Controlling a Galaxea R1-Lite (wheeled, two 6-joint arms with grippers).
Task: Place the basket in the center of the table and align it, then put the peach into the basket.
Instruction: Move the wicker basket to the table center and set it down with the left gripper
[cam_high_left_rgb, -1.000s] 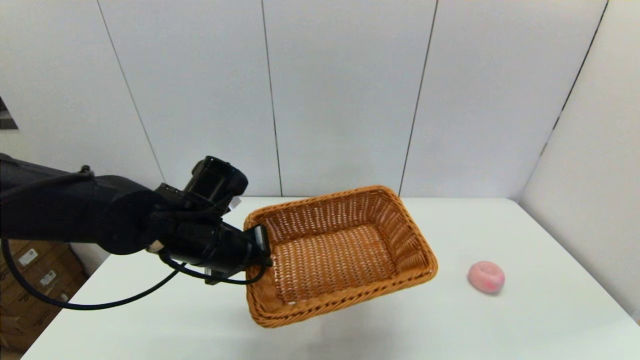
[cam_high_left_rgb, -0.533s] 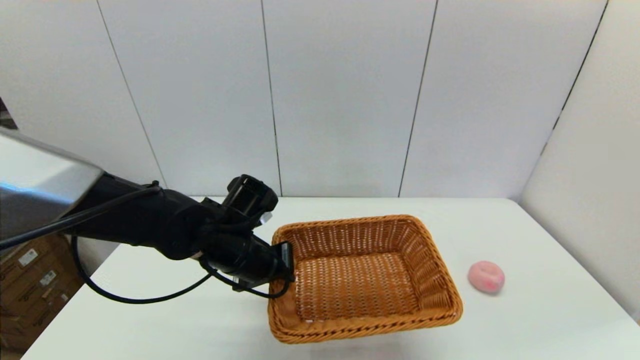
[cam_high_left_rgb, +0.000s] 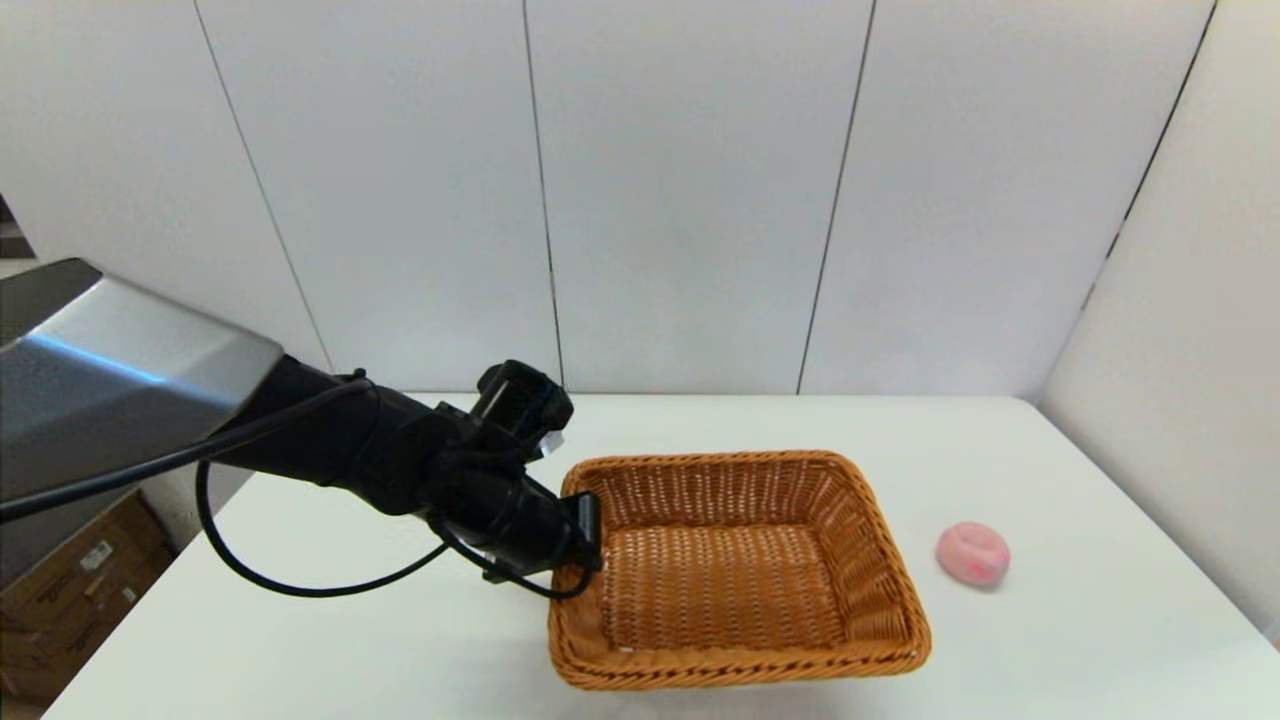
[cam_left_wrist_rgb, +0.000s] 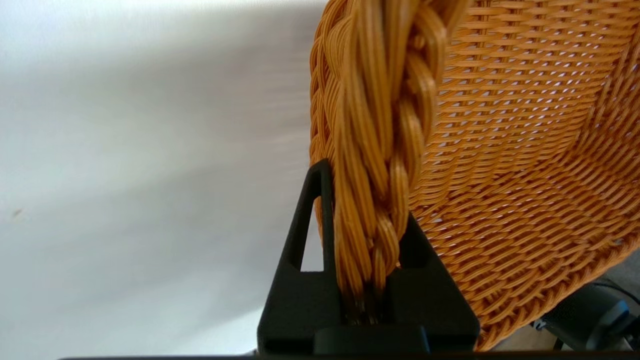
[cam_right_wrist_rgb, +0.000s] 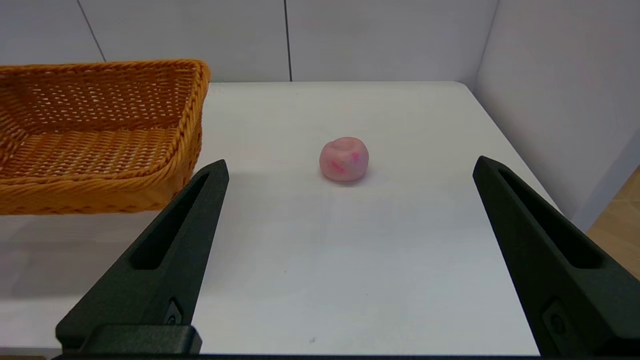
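The basket (cam_high_left_rgb: 738, 570) is near the middle of the table (cam_high_left_rgb: 1100, 620), its long sides roughly parallel to the near table edge, and from the head view it appears to be still held a little above the surface, being lowered. The left gripper (cam_high_left_rgb: 585, 530) grasps the basket's short left rim: in the left wrist view the two black fingers (cam_left_wrist_rgb: 305, 250) are clamped on either side of the braided rim (cam_left_wrist_rgb: 380, 150), one outside the wall and one inside. The placing step is therefore judged nearly complete; setting the basket down, releasing the rim and confirming alignment remain. The peach (cam_high_left_rgb: 972, 553) sits on the bare table to the right of the basket, apart from it and not yet touched, so the second step is entirely outstanding. The right gripper (cam_right_wrist_rgb: 350, 260) is out of the head view; in its own wrist view its jaws stand wide apart and hold nothing, and they point toward the peach, which lies farther off between them. No brand or writing can be read on the basket, peach or grippers. Cardboard boxes (cam_high_left_rgb: 70, 590) beside the table carry white labels, too small to read.
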